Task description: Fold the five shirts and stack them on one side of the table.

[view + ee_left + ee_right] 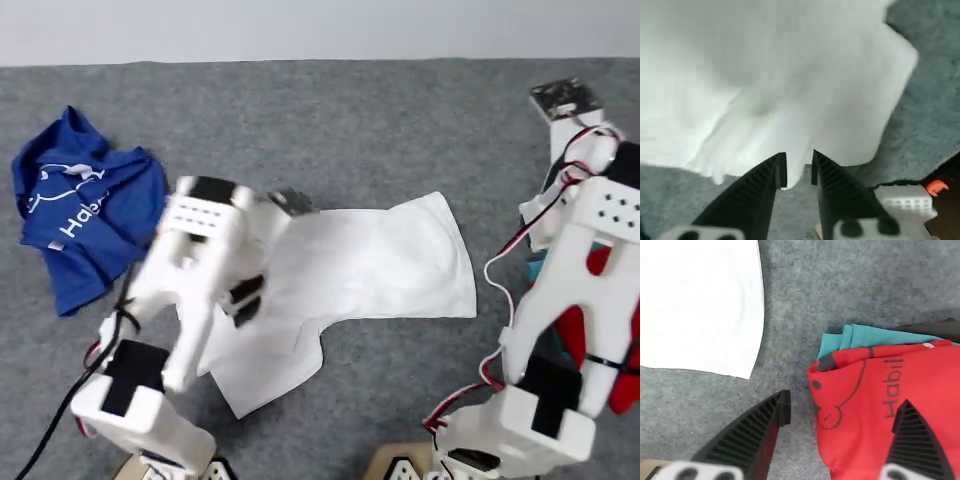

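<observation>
White [380,260], blue [85,205], red [880,390], teal [856,339], dark: five shirts

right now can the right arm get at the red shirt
Probably yes. The right gripper is open and hangs over the edge of the red shirt, which lies on top of the teal shirt with nothing covering it.

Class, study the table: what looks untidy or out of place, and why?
The crumpled blue shirt lies in an unfolded heap at the left of the grey table, far from the folded red shirt stacked on the right. The white shirt lies askew in the middle.
</observation>
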Motion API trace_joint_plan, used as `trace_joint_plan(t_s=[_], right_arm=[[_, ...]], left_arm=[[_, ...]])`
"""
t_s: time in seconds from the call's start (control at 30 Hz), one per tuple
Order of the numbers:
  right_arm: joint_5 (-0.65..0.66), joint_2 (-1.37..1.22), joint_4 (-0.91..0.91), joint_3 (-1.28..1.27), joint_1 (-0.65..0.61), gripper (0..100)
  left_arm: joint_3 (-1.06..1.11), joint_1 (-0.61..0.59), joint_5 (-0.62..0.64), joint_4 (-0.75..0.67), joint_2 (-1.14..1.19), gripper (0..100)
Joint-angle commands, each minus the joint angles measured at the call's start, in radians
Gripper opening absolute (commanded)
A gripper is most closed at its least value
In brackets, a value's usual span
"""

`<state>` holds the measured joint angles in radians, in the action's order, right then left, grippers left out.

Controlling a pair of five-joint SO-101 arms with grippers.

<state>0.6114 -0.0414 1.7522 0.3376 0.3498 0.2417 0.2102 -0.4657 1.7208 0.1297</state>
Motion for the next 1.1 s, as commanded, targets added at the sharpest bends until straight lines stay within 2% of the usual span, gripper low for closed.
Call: trace_joint_plan(t_s=[0.0,0.17,0.57,0.73,0.87,1.07], right_arm=[[-0.003,-0.01,0.035,0.008,0.018,33.3],[-0.002,-0.027,0.035,0.008,0.039,33.3],[-0.002,-0.021,0.035,0.008,0.039,33.3],[-0.002,-0.021,0.036,0.008,0.042,33.3],[-0.006,-0.019,0.036,0.008,0.042,33.3],[-0.008,-0.019,0.038,0.008,0.044,33.3]], left_arm=[[0.019,0.094,0.006,-0.035,-0.044,10],[0.021,0.18,0.035,-0.078,-0.043,15],[0.044,0.207,0.043,-0.204,0.167,12],[0.004,0.279,0.043,-0.158,0.169,1],[-0.036,0.334,0.043,-0.091,0.169,0],[-0.134,0.344,0.043,0.0,0.169,0]])
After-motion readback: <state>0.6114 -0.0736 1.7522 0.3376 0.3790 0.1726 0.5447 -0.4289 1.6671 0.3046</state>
